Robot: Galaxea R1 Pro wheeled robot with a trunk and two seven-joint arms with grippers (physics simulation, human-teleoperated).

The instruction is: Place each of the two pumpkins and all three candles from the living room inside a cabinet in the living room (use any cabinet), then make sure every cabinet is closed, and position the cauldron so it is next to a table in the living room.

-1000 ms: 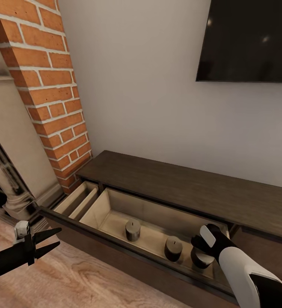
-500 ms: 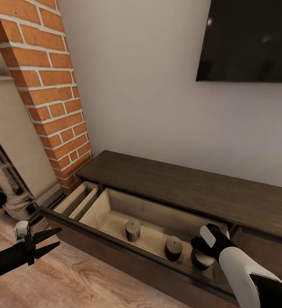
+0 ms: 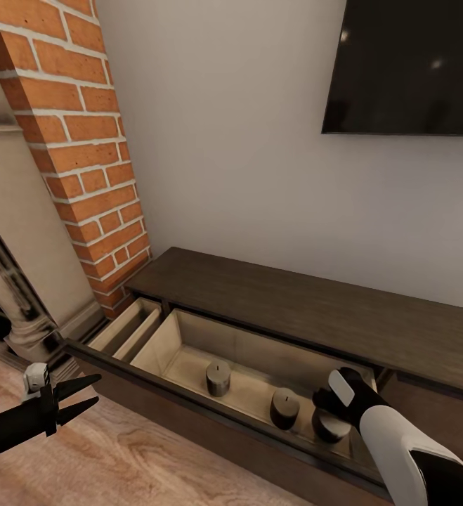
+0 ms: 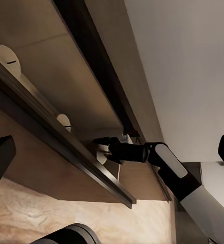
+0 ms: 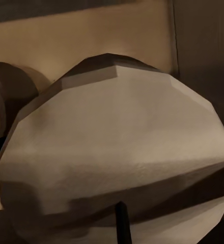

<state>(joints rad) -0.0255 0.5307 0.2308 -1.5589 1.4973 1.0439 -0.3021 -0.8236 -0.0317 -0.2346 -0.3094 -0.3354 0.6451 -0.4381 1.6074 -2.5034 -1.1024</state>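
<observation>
drawer (image 3: pixel 189 351): candle (image 3: pixel 327 426) under right jaws

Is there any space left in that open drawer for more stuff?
Yes: the drawer floor is bare between its left wall and the left candle. Rightward it is crowded: middle candle, right candle and the right end effector sit close together.

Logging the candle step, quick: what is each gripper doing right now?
Left gripper: open, holding nothing, above the floor beside the open drawer.
Right gripper: down at the third candle in the drawer; grip cannot be told.
</observation>
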